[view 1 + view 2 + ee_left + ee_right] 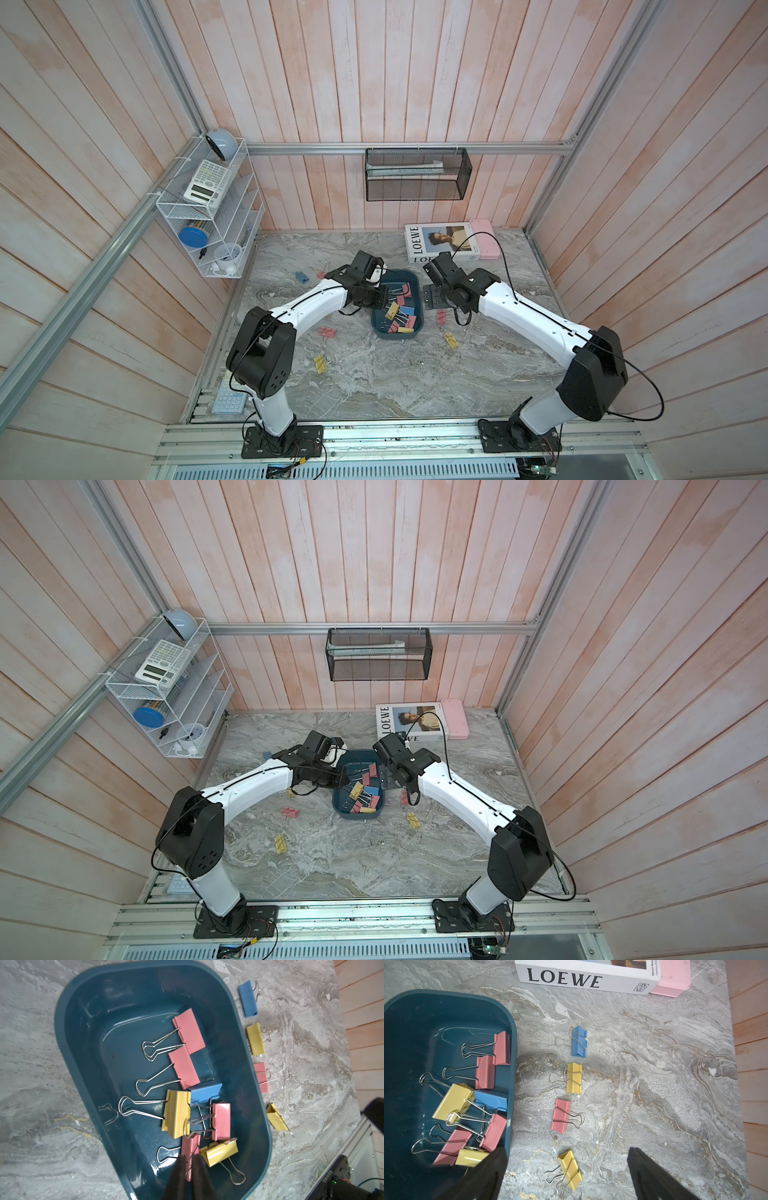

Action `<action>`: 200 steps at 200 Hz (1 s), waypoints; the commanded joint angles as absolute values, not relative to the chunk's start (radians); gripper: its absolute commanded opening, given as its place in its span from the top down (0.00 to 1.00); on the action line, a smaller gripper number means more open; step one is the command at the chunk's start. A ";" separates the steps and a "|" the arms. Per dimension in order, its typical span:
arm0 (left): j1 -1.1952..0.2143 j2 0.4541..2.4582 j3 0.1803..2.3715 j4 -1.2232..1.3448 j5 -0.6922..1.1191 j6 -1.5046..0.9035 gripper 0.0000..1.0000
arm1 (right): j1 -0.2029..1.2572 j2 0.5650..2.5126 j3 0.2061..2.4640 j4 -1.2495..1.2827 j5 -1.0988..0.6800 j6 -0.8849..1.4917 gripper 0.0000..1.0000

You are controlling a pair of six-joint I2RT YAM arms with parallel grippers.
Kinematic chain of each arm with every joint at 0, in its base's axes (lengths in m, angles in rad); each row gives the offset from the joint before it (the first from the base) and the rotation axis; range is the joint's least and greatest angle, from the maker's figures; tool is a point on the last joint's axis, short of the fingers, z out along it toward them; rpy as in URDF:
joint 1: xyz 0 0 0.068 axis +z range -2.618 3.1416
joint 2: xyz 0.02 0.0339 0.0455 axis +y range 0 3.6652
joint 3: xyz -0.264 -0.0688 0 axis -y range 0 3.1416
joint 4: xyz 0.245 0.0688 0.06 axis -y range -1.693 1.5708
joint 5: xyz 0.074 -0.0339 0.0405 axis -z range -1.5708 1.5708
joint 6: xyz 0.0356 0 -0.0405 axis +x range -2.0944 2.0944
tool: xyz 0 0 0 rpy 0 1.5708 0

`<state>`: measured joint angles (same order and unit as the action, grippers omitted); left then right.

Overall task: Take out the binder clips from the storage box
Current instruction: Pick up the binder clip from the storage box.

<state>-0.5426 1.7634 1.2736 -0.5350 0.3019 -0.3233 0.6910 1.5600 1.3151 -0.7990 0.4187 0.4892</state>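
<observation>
On your far left a white wire rack (216,216) hangs on the wall, well apart from the work. Near it, on the grey marble tabletop (395,374), several loose clips lie scattered: blue (300,276), pink (326,331) and yellow (320,363). Your left claw (189,1159) reaches over the left side of the shallow dark teal plastic storage box (398,336). Its fingers are blurred and nearly together, the thin slit between them lined up with a pink binder clip (190,1145), and you cannot tell whether they pinch anything. The pastel binder clips (176,1113) inside crowd the box's right and near parts, silver wire handles crossing, with a yellow clip (220,1152) just beside that pink one. Right of the box, your right claw (566,1150) hangs with fingers spread wide, holding nothing, over a row of four clips on the tabletop: blue (579,1041), yellow (574,1077), pink (560,1114), yellow (570,1169). Behind lie a white LOEWE book (440,243) and a pink flat case (484,239)
</observation>
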 commanded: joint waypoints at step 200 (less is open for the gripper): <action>-0.563 1.774 1.245 -0.589 0.370 -0.362 1.00 | 0.688 1.562 1.327 -0.784 0.417 0.481 0.02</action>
